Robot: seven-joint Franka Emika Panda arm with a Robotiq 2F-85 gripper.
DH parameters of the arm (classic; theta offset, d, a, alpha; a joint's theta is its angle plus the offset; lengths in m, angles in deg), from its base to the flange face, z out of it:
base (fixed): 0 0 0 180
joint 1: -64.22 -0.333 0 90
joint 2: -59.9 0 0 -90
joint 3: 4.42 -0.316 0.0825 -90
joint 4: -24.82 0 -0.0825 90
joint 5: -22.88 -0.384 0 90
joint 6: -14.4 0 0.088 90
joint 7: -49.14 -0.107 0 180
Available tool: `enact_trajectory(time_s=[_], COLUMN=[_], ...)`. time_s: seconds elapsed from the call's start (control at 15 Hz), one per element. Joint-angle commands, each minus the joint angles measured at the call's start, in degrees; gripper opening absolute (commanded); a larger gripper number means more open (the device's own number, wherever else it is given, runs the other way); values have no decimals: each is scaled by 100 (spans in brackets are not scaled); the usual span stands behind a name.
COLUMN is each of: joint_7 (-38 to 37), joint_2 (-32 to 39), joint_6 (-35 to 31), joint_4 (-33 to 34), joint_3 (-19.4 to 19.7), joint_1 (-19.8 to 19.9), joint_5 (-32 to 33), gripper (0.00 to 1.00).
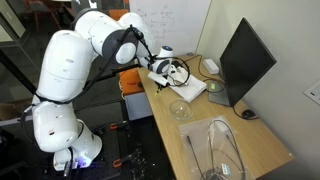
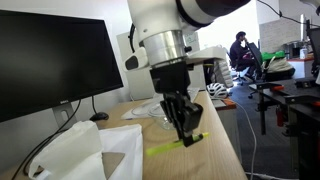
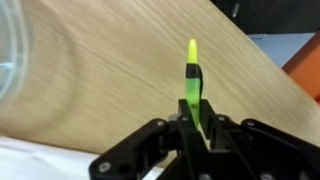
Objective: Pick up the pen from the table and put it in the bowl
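The pincer (image 3: 195, 120) was seen clamped on the pen (image 3: 193, 68), a neon-green stick gripped between the 2 dark fingers (image 3: 216, 128) in the wrist view. The pen's free end pointed away from the camera, over the pale wood grain of the worktop (image 3: 110, 85). In an exterior view, the pincer (image 2: 188, 138) was pointed down near the front edge of the worktop (image 2: 218, 155), with the pen (image 2: 165, 150) lying crosswise in its tips and jutting out on both sides. The pen was held above the surface, clear of the wood.

The bowl (image 1: 180, 108), small and of clear glass, was seen standing on the worktop (image 1: 262, 135) near the pincer (image 1: 166, 72), apart from it and with no pen inside. Beside the pincer a white sheet (image 1: 192, 90) was spread. A large clear container (image 1: 222, 150) with wire loops was set further along, beyond the bowl, and a pale round dish (image 1: 210, 67) was placed near the dark monitor (image 1: 245, 58). The white arm (image 1: 70, 70) was bent in from the worktop's side.

Curved clear glass (image 3: 8, 50) was shown at the left edge of the wrist view; the vessel it belonged to could not be told. A seated person (image 2: 241, 50) was visible in the background.
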Motion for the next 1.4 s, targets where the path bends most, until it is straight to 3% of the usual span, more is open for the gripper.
enact_trajectory(time_s=[0.0,0.4,0.87,0.93,1.07,1.33], joint_7=[126,655,516,378,256,401], joint_2=[-504,-905,-791,-779,-799,-1216], joint_6=[-102,-212,-401,-388,-514,-386], joint_4=[-235,-409,-470,-491,-579,-811], joint_3=[48,344,696,739,796,641], joint_1=[437,1213,1421,1399,1377,1526], joint_5=[-381,-496,-412,-426,-389,-742], gripper=[4,4,4,41,48,79])
